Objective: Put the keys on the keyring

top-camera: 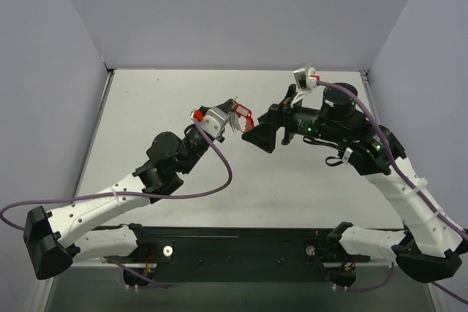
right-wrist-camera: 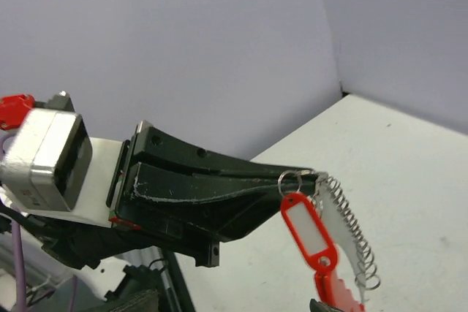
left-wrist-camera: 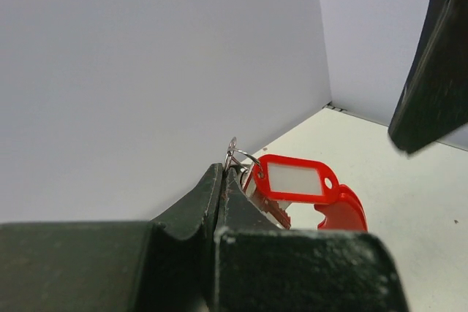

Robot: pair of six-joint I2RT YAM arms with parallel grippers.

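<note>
My left gripper (top-camera: 228, 109) is raised over the table and shut on a small metal split ring (left-wrist-camera: 234, 155). From the ring hangs the key (left-wrist-camera: 272, 211) with its red oblong tag (top-camera: 241, 115), also seen in the left wrist view (left-wrist-camera: 296, 179) and the right wrist view (right-wrist-camera: 308, 228). The keyring hangs beside it from the same pinch. Its silver fan edged with wire coils (right-wrist-camera: 342, 228) and its red curved part (right-wrist-camera: 330, 294) (left-wrist-camera: 345, 213) show. My right gripper (top-camera: 257, 142) is just right of the bundle, jaws apart and empty. One of its fingers (left-wrist-camera: 435, 63) shows in the left wrist view.
The white table (top-camera: 292, 188) lies under both arms, with grey walls at the back and sides. A black rail (top-camera: 241, 246) runs along the near edge between the arm bases. A purple cable (top-camera: 219, 173) loops beside the left arm.
</note>
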